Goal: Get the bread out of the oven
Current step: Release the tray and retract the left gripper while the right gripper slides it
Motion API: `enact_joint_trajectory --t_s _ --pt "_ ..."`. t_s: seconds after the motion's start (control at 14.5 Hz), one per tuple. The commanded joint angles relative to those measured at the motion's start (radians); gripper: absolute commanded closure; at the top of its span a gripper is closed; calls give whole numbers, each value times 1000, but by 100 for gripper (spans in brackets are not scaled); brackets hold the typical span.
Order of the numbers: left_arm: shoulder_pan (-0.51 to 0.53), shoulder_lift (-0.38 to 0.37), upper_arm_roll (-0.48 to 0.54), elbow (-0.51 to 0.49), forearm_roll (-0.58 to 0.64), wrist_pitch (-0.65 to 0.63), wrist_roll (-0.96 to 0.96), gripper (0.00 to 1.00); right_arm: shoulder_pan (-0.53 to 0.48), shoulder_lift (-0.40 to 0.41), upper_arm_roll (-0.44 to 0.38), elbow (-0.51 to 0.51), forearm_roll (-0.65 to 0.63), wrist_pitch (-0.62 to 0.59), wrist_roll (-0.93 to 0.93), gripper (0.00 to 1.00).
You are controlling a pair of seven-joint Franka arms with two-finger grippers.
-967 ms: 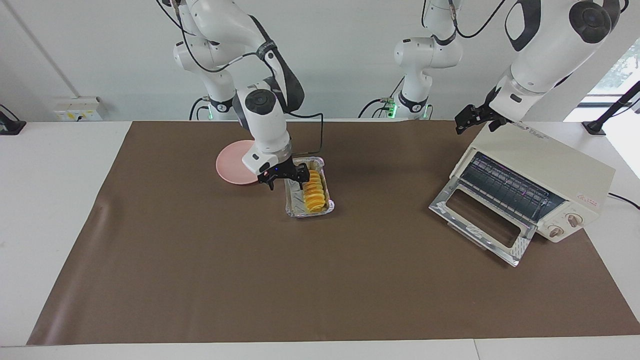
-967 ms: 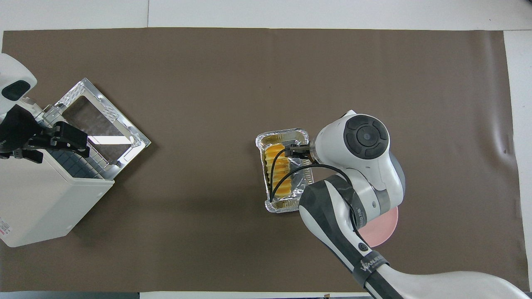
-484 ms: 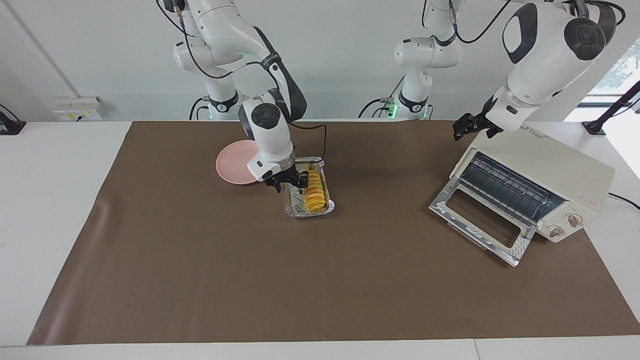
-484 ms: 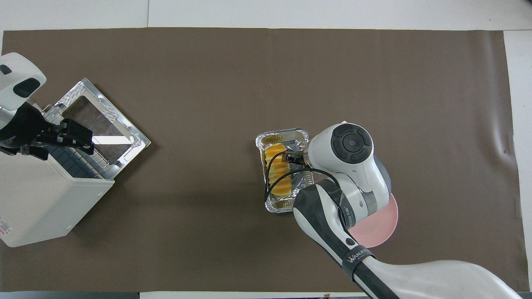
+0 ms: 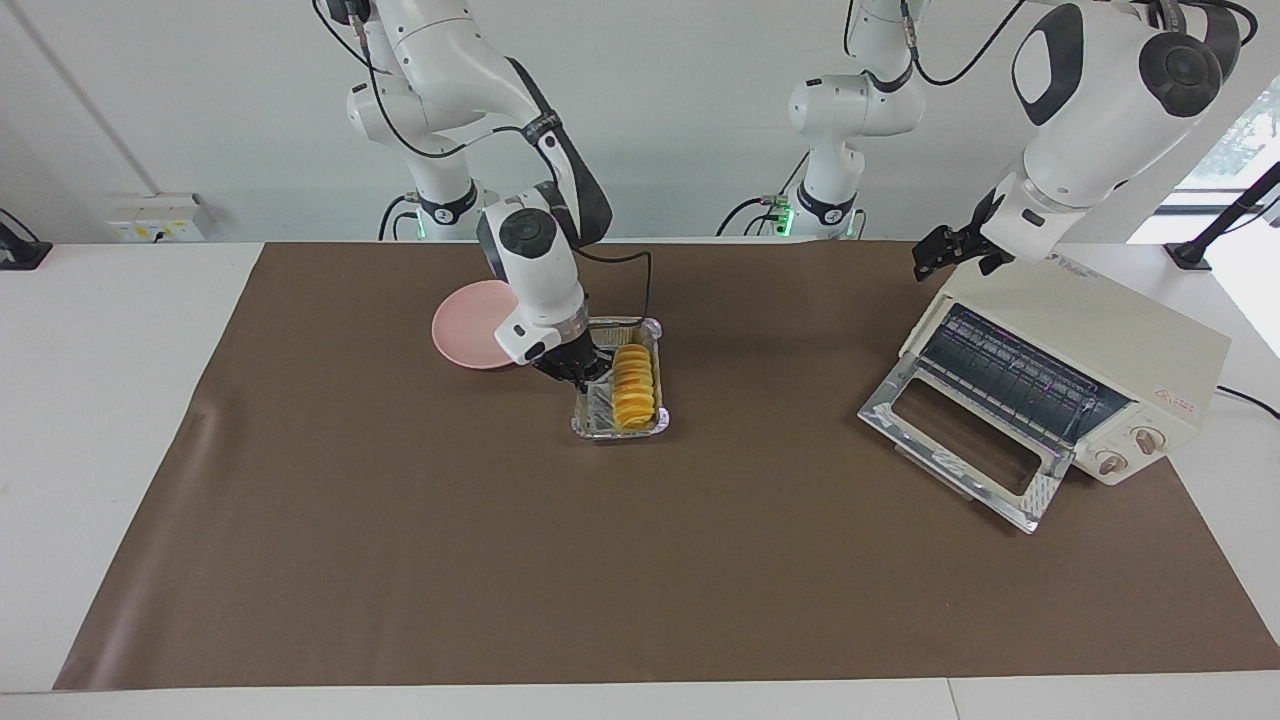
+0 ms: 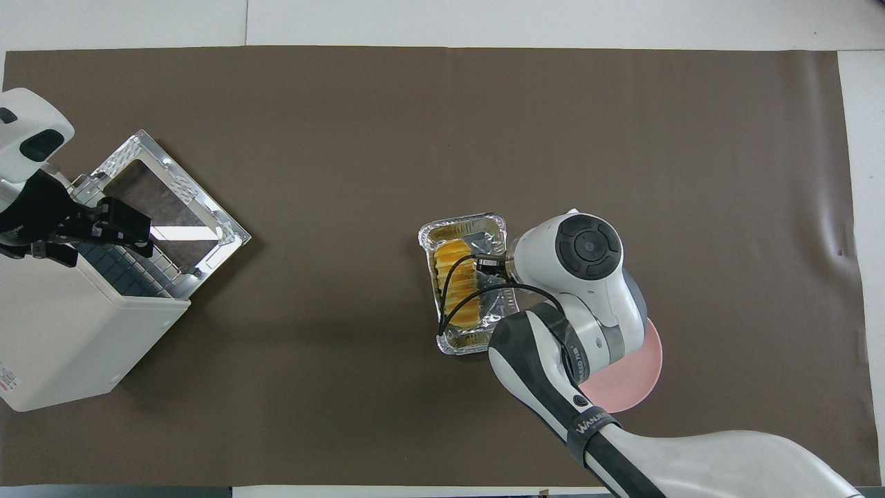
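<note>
We see the ridged, golden bread (image 5: 633,387) lying in a crinkled foil tray (image 5: 655,335) near the bench's robot-side edge, beside a smooth round pink plate (image 5: 465,325). The right tool (image 5: 580,370), down inside the tray next to the loaf, has its fingers pressed together; whether it pinches anything we cannot tell. The left tool (image 5: 950,250) hangs spread apart over the boxy cream oven (image 5: 1100,335), whose glass door lies open.

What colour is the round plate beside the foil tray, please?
Pale pink plate; clearest in the facing view.
</note>
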Motion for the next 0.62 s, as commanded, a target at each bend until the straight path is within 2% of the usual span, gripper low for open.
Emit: enact_joint_trajectory --t_s 0.0,0.14,0.28,0.41,0.55 --pt "9 -23 -9 -21 19 7 2 0 -82 -24 -3 16 16 -29 -139 100" --pt "9 -23 -9 -21 19 7 2 0 -163 -36 -2 74 26 -136 -243 100" --pt "9 -23 -9 -21 19 7 2 0 -261 -47 -2 109 94 -207 -348 100" --pt "9 -23 -9 -21 19 7 2 0 -344 -50 -5 102 149 -212 -446 100" --pt "9 -23 -9 -21 19 7 2 0 -418 -50 -6 86 149 -207 -515 100"
